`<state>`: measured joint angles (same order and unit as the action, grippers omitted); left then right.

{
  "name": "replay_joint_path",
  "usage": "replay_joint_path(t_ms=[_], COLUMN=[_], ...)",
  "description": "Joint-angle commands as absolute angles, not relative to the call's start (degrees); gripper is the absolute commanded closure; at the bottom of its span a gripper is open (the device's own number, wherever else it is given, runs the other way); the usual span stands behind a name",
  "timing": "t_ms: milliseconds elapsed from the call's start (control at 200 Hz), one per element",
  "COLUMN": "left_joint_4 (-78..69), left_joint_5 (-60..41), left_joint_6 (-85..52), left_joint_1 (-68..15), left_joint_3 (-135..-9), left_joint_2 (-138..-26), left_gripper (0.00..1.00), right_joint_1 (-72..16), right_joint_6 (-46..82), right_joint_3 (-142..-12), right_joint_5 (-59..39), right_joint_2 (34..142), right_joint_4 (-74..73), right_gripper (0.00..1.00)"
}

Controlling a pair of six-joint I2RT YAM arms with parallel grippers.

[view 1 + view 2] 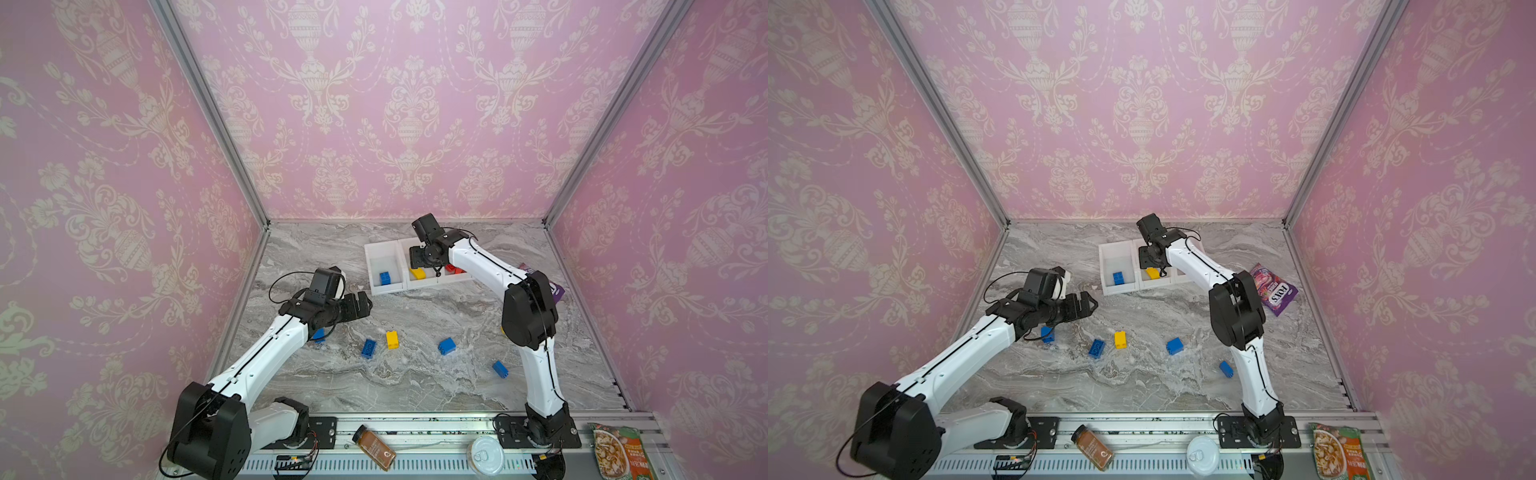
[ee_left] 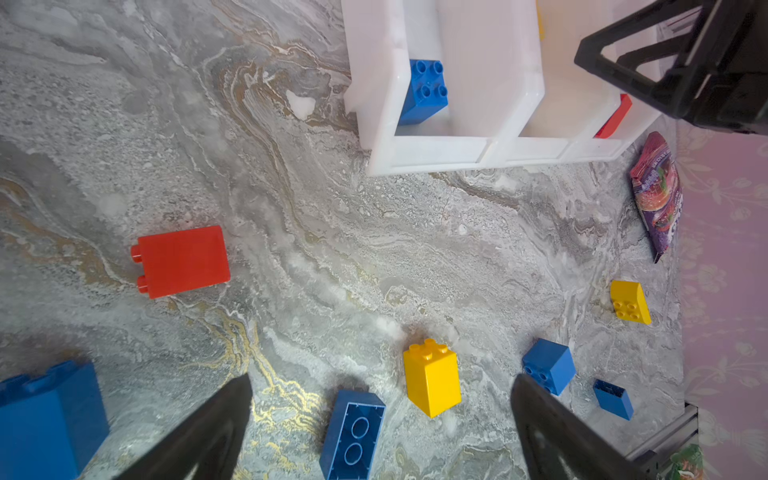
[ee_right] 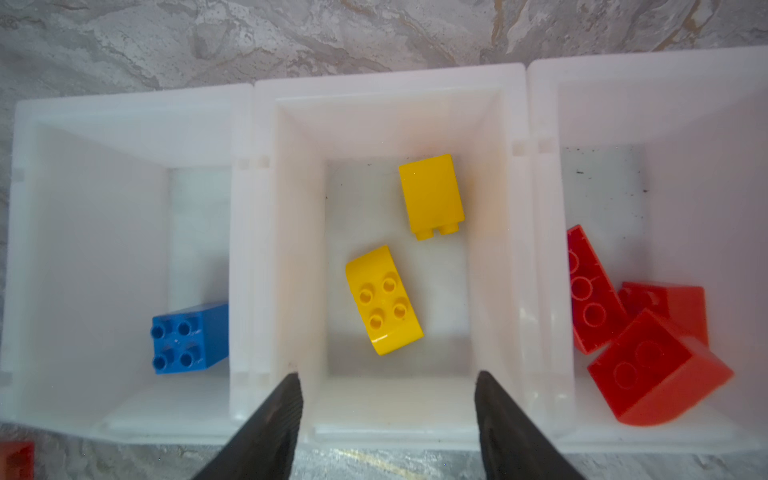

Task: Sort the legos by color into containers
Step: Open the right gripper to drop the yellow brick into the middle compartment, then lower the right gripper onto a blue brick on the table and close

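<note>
Three joined white containers stand at the back of the marble table. In the right wrist view the left one holds a blue lego, the middle one two yellow legos, the right one red legos. My right gripper hangs open and empty over the middle bin. My left gripper is open above the table, nothing between its fingers. Loose legos lie below it: red, yellow, several blue.
A purple candy bag lies right of the bins. On the front rail lie a spice jar, a white-lidded can and a snack packet. Another yellow lego sits near the right arm.
</note>
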<state>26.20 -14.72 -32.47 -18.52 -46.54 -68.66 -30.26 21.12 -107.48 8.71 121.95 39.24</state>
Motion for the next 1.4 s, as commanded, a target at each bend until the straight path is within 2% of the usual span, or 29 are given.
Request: replay_joint_path(t_ms=[0, 315, 721, 1011, 1391], left_joint_4=[25.7, 24.83, 24.8, 24.32, 25.03], left_joint_5=[-15.54, -16.52, -16.69, -17.22, -17.15], left_joint_6=[-33.03, -32.61, -32.29, -32.26, -31.96], left_joint_1=[-18.1, -18.07, -18.05, -18.02, -18.1], left_joint_3=[-45.75, -45.44, -45.7, -45.83, -46.23], left_joint_2=[-68.03, -67.78, -68.28, -68.3, -68.91], left_gripper=[0.01, 0.01, 0.01, 0.01, 0.01], right_joint_1=[-31.44, -33.51, -36.16, -38.76, -42.07], right_joint_6=[20.09, 17.5, 16.59, 17.98, 16.8], right_joint_3=[-102.63, -89.36, -74.21, -67.98, -63.7], right_joint_5=[7.79, 3.84, -0.26, 1.17, 5.15], right_joint_2=[116.21, 104.14, 92.24, 89.68, 94.82], right_joint_4=[38.03, 40.14, 45.42, 48.84, 50.42], right_gripper=[0.28, 0.15, 0.13, 0.09, 0.12])
